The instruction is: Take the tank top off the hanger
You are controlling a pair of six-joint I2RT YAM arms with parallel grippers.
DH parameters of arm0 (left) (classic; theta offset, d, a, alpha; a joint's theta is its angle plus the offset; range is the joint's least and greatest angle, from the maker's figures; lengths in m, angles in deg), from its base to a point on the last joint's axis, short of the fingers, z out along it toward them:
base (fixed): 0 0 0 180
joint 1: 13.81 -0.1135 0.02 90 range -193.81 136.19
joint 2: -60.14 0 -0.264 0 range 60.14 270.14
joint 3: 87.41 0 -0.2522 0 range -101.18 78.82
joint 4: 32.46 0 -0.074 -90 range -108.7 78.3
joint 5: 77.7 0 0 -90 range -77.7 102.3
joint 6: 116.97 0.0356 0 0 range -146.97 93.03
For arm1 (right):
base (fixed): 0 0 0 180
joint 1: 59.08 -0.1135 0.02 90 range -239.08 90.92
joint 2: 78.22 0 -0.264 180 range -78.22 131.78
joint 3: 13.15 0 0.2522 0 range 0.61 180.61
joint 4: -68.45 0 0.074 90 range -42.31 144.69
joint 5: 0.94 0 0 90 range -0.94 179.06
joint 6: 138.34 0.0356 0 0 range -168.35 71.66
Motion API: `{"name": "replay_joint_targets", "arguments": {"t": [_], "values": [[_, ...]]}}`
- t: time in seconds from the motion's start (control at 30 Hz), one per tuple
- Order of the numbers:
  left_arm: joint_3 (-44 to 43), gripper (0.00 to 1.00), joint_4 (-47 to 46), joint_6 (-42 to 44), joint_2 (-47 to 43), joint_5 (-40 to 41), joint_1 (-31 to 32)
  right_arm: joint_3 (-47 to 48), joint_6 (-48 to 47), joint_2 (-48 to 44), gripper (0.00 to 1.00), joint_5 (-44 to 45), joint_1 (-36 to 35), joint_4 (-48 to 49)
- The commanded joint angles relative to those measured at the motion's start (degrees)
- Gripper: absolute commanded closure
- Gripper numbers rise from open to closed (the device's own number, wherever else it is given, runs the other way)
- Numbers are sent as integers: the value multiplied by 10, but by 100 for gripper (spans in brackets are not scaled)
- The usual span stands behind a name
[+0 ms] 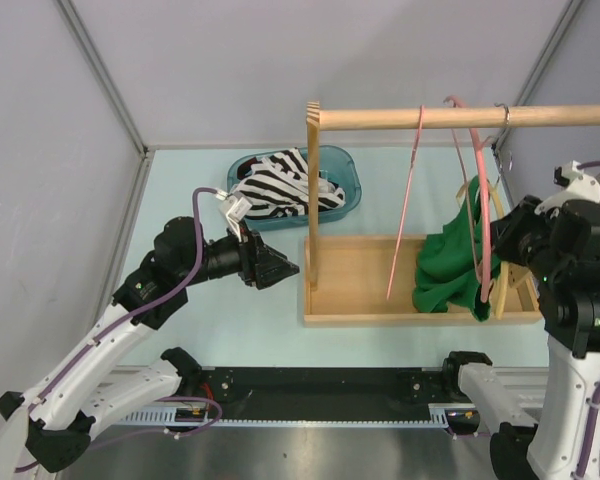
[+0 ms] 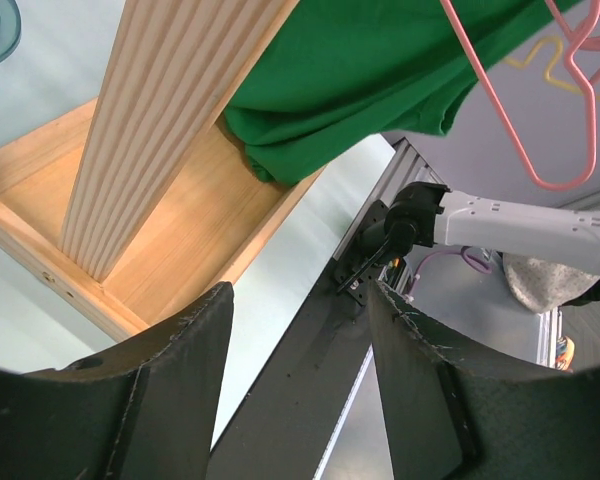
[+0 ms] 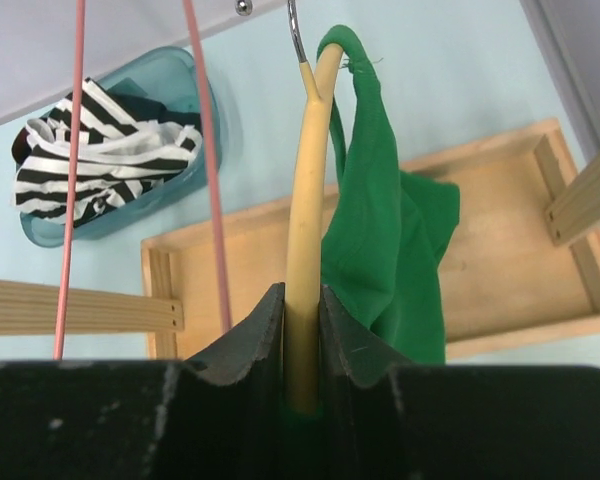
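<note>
The green tank top [image 1: 448,262] hangs on a yellow hanger [image 1: 501,290] at the right end of the wooden rod [image 1: 460,116], and its lower part bunches on the rack's wooden tray [image 1: 360,290]. In the right wrist view one strap of the tank top [image 3: 380,230] loops over the top of the hanger [image 3: 305,190] by the metal hook. My right gripper [image 3: 302,300] is shut on the hanger's yellow arm; it also shows in the top view [image 1: 510,238]. My left gripper [image 1: 285,268] is open and holds nothing, just left of the rack's post [image 1: 312,190]. The left wrist view shows the left gripper [image 2: 300,295] facing the tank top [image 2: 360,70] beyond the post.
Two pink hangers [image 1: 410,200] [image 1: 480,200] hang bare on the rod, left of the yellow one. A teal bin [image 1: 348,165] with a black-and-white striped cloth [image 1: 275,185] sits behind the rack. Grey walls close in the table on the left and right.
</note>
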Motion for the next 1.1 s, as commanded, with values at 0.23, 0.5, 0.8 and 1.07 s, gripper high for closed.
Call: {"name": "replay_joint_targets", "arguments": {"t": [0.23,0.5,0.8,1.07], "values": [[24,38,-26,4,-3,-6,3,-181,118,-170,100,-75,0,-3],[54,37,-62,-22,-4,-39,5,-245,158,-252,100,-209,0,-36],[160,37,-210,-121,-8,-20,63,-308,229,-345,100,-367,-1,-36],[217,37,-339,-177,27,121,162,-365,252,-413,100,-435,-1,-6]]}}
